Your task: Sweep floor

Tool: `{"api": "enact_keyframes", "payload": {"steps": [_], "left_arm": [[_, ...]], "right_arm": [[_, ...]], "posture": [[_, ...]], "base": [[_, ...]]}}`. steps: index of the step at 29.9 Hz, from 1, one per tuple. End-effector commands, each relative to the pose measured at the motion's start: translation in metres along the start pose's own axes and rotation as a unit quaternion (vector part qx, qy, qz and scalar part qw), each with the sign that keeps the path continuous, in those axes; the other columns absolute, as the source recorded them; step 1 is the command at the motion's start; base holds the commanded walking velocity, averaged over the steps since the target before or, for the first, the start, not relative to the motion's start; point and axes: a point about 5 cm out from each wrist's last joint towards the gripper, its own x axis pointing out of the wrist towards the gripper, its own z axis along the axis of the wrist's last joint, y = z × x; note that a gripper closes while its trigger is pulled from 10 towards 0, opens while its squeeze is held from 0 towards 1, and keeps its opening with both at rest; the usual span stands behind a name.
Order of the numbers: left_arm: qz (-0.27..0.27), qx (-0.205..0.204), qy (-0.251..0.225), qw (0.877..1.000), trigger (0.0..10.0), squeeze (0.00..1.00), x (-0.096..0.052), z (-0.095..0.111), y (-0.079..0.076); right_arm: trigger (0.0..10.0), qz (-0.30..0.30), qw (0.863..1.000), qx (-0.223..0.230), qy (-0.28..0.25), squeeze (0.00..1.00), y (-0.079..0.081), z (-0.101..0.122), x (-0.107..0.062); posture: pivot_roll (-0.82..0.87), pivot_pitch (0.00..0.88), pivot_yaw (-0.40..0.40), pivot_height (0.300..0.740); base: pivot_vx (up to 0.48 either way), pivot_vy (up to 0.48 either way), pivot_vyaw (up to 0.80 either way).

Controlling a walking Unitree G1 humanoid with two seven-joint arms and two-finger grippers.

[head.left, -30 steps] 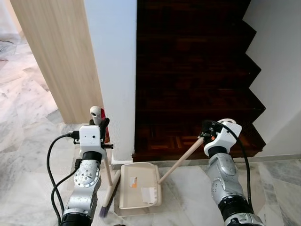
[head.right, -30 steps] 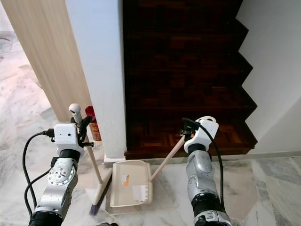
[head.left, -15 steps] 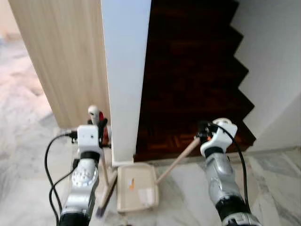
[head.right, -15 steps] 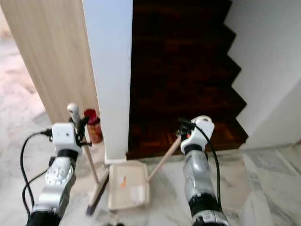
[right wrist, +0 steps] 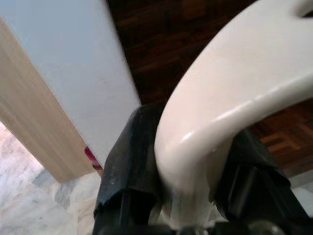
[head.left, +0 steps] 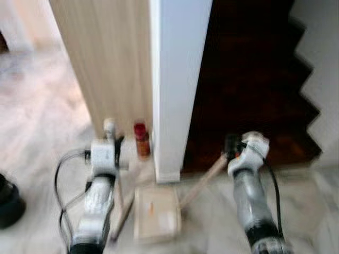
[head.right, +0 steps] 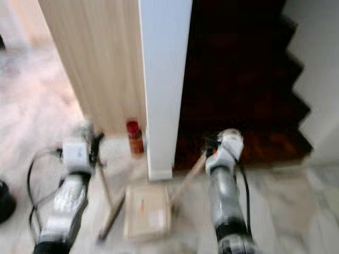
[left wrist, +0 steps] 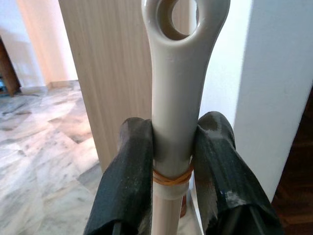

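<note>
My left gripper (head.left: pixel 113 146) is shut on the cream broom handle (left wrist: pixel 177 98), just below its hanging hole; black fingers (left wrist: pixel 128 171) press it from both sides. The broom slants down to its head (head.left: pixel 117 232) on the marble floor. My right gripper (head.left: pixel 231 146) is shut on the white loop (right wrist: pixel 234 88) at the top of the dustpan's wooden stick (head.left: pixel 204 181). The beige dustpan (head.left: pixel 156 214) lies flat on the floor between my arms, with a little debris in it. The head views are blurred.
A white pillar (head.left: pixel 177 79) stands straight ahead, with a light wooden panel (head.left: pixel 108 58) to its left and dark wooden stairs (head.left: pixel 249 84) to its right. A red can (head.left: pixel 140 140) stands at the pillar's foot. A dark round object (head.left: pixel 8 200) sits at the left edge.
The whole picture has shifted right and blurred, so the camera has turned left. A dark object has come into view at the left. Both grippers keep their hold.
</note>
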Motion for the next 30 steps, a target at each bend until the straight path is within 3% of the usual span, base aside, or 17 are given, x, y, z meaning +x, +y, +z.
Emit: {"api": "enact_keyframes", "payload": {"steps": [1,30], "left_arm": [[0.004,-0.003,-0.022,1.0,10.0,0.0,0.0027,0.0084,0.0019],[0.004,-0.004,-0.02,1.0,10.0,0.0,0.0024,0.009,0.0029]], "right_arm": [[10.0,0.01,1.0,0.005,-0.023,0.0,0.007,0.0106,0.0046],[10.0,0.008,1.0,0.004,-0.02,0.0,0.0073,0.0082,0.0036]], "posture": [[0.04,0.0,-0.051,0.74],[0.05,0.0,-0.048,0.74]], "base": [[0.0,0.341,0.0],[0.0,0.34,0.0]]}}
